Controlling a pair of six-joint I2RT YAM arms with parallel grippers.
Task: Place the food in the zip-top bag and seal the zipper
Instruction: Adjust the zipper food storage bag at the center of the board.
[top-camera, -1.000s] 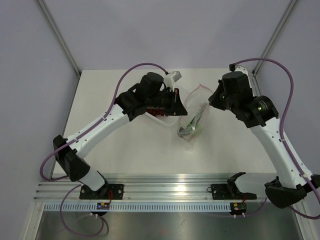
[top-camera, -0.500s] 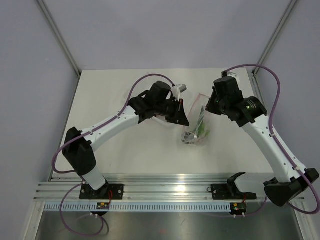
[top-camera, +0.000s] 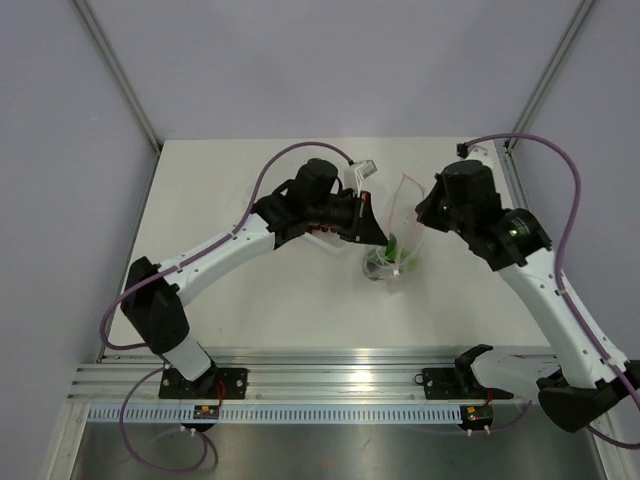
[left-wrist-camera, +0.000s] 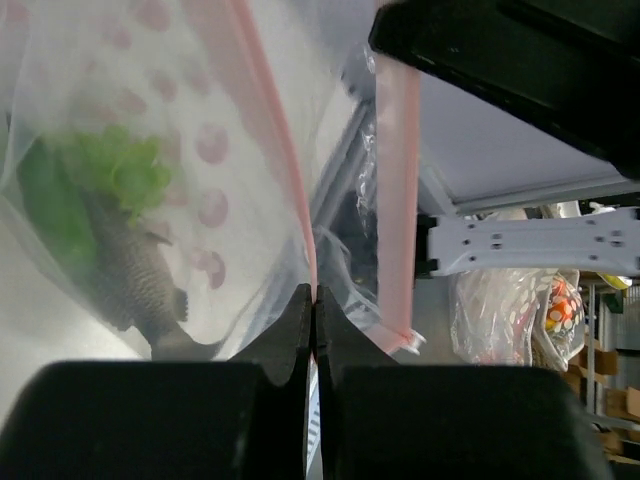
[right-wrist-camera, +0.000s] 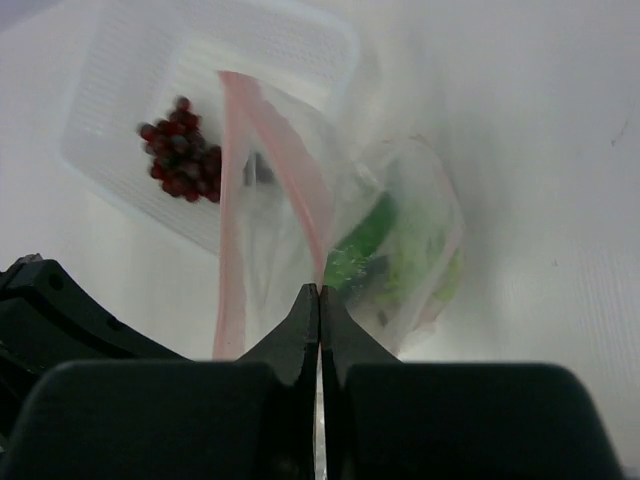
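Note:
The clear zip-top bag (top-camera: 392, 250) hangs upright between my two grippers, its bottom at the table. My left gripper (top-camera: 377, 228) is shut on one pink zipper strip (left-wrist-camera: 285, 150). My right gripper (top-camera: 424, 212) is shut on the other lip's strip (right-wrist-camera: 300, 190). The mouth gapes between them. The second strip (left-wrist-camera: 398, 200) ends in a whitish tab (left-wrist-camera: 411, 343). Inside the bag lie the lettuce (left-wrist-camera: 105, 170), the grey fish (left-wrist-camera: 130, 275) and the green chili (right-wrist-camera: 360, 242). The dark red grape bunch (right-wrist-camera: 180, 158) lies in the white tray (right-wrist-camera: 250, 50), outside the bag.
The white tray is mostly hidden under my left arm in the top view. The table's far edge and the grey walls lie behind the bag. The aluminium rail (top-camera: 330, 375) runs along the near edge.
The bag already hung upright between my two grippers. My left gripper has moved slightly right and down, still shut on the bag's rim. The bag still hangs upright.

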